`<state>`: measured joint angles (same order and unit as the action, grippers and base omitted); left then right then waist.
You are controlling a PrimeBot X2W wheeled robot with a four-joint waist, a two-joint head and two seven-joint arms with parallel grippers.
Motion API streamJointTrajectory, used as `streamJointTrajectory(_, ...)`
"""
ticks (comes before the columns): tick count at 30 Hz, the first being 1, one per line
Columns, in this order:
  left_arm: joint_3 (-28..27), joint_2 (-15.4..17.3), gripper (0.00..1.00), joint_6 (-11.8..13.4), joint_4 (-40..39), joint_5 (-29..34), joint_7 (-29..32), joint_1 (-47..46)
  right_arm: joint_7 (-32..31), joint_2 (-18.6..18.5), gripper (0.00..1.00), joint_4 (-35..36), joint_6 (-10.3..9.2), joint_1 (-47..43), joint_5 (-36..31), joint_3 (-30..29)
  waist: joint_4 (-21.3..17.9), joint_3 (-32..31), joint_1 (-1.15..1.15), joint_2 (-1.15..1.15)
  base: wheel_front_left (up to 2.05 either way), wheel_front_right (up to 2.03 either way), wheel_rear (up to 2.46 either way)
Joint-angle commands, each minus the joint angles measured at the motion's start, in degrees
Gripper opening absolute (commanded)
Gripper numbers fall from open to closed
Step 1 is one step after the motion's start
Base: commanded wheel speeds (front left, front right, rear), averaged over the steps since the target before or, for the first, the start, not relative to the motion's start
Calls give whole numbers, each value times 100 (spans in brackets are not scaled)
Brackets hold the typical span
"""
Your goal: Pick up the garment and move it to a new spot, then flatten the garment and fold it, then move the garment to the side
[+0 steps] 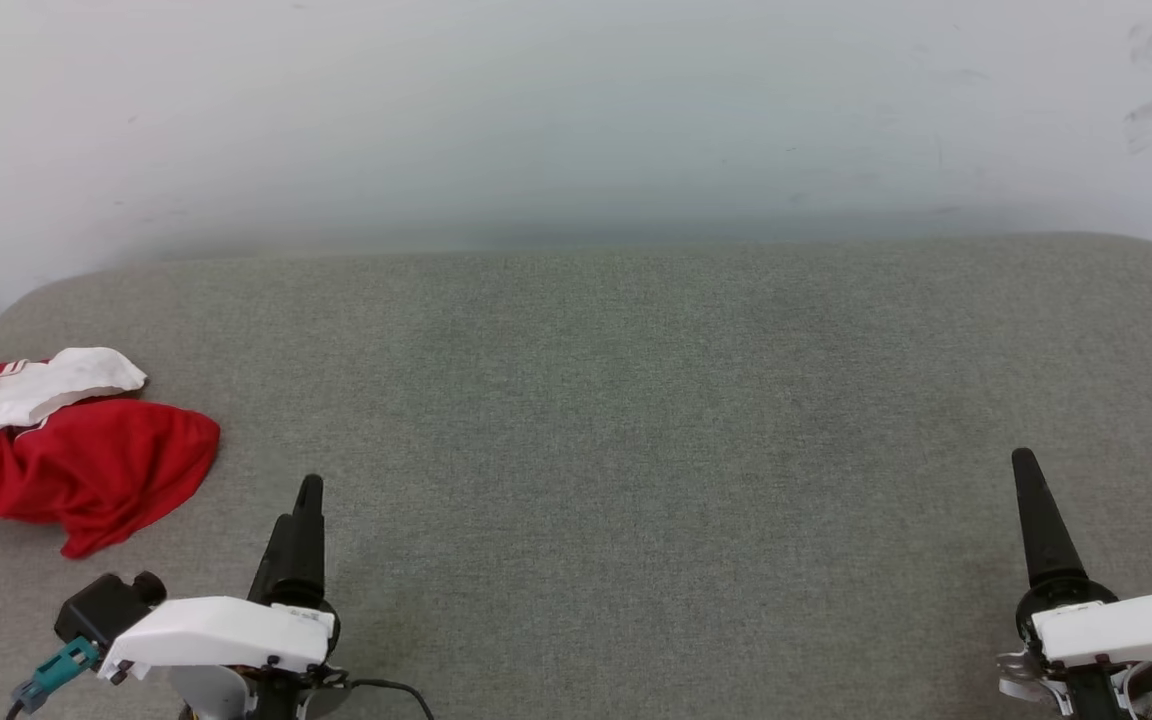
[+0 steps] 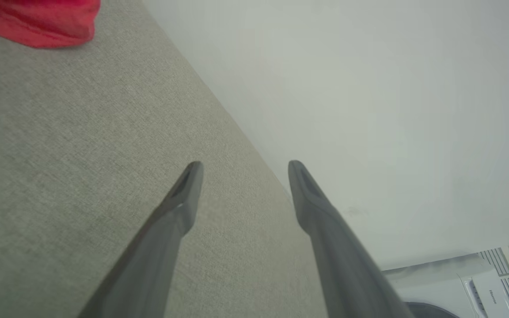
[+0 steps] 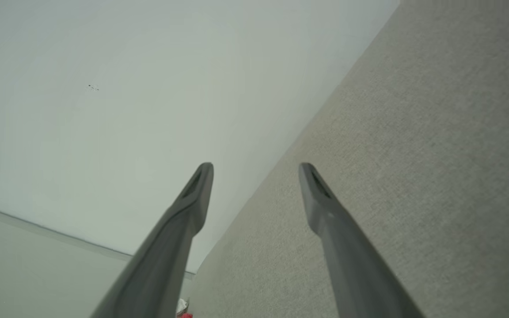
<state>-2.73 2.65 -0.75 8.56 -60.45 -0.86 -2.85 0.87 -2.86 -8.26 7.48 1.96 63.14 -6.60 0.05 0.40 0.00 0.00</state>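
Left pincer [image 2: 245, 164] near the garment [image 1: 86, 470], to its right, jaws wide, empty. Right pincer [image 3: 255, 165] well apart from the garment, equally wide, empty. Garment crumpled, red with a white sleeve, on grey fabric surface [image 1: 636, 400]. Pale scuffed wall [image 1: 576, 120] beyond the garment. White appliance [image 2: 480, 287], faint lettering, possibly "Hisense".

One garment [image 1: 106, 462], two hands [image 2: 242, 165] [image 3: 256, 165].

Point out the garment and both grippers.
garment [image 1: 86, 470]: head view, red body cloth.
left gripper [image 2: 244, 165]: left wrist view, midway between fingertips.
right gripper [image 3: 255, 166]: right wrist view, midway between fingertips.
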Motion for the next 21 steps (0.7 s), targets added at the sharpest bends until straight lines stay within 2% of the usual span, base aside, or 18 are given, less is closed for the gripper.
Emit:
streamJointTrajectory(1, 29, 21, 100, 39, -126, 222, -57, -53, 51, -9, 100, 148, 1, 22, -230, 24, 0, 0, 0, 0, 0, 0, 0)
streamJointTrajectory(21, 644, 344, 100, 662, -262, 2031, -458, 32, 451, -7, 100, 422, 2, -176, -2213, 183, 11, 10, 0, 0, 0, 0, 0)
